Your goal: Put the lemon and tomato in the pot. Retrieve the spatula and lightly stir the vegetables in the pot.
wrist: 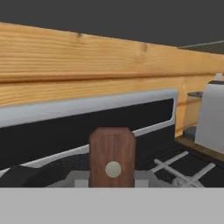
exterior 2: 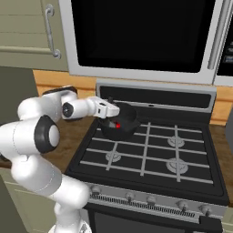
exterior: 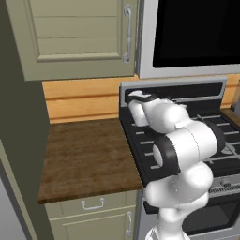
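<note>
The small black pot [exterior 2: 123, 122] stands on the stove's back left burner, and the red tomato [exterior 2: 118, 125] shows as a small spot at it. My gripper [exterior 2: 111, 110] hangs at the pot's left rim, reaching in from the left. In the hand view a brown wooden spatula handle [wrist: 112, 148] with a round metal rivet rises between my gripper's [wrist: 113, 181] fingers, which are shut on it. The spatula's lower end is hidden, and the pot's dark rim [wrist: 26, 177] curves at the lower left.
The black gas stove [exterior 2: 150, 154] has grates and front knobs, with a microwave [exterior 2: 141, 32] above it. A brown wooden counter [exterior: 84, 154] lies to the stove's left under a cabinet [exterior: 75, 33]. A grey appliance [wrist: 212, 118] stands right of the stove.
</note>
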Motion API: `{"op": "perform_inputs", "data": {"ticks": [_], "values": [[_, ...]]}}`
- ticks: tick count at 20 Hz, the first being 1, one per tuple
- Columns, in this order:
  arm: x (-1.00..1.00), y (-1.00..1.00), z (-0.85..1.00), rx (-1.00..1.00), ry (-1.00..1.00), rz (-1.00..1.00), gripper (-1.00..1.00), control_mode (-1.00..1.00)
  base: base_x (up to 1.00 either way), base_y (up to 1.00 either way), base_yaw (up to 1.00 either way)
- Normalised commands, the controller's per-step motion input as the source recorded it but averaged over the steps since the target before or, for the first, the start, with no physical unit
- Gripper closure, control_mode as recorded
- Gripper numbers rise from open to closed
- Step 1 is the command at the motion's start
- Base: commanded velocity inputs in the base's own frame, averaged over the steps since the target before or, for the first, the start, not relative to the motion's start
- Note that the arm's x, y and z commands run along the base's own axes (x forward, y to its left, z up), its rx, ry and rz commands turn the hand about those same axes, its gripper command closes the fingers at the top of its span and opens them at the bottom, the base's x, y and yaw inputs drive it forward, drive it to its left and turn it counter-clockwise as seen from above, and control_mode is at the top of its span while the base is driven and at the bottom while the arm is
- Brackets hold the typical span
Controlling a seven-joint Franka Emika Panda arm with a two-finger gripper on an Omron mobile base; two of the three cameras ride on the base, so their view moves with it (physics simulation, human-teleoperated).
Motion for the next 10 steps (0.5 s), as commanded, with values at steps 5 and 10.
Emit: {"op": "perform_inputs", "data": {"ticks": [5,10], "values": [[0.00,0.00,-0.34,-0.15,-0.30,0.00,1.00,-1.00,0.00,0.00,0.00],[0.06,0.00,-0.20,-0.09,-0.41,0.00,1.00,-1.00,0.00,0.00,0.00]]}}
